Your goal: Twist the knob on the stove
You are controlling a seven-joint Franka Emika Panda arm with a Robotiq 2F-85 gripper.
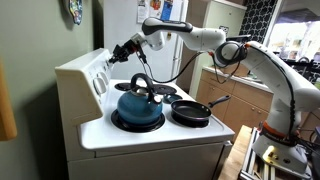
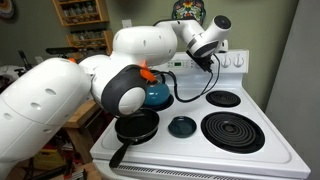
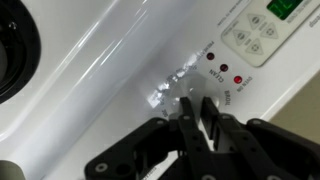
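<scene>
Stretched across above kettle (image 1: 137,105) and pan (image 1: 192,112), with gripper (image 1: 122,50) right at stove (image 1: 150,138) back panel (image 1: 92,70).

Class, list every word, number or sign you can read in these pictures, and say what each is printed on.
Little reads clearly.
Labels by the red lights on the stove's back panel: some readable, such as CLEAN and BROIL.
Green display: no digits legible.
Pale buttons: marks too small.
In both exterior views: no print legible.
</scene>
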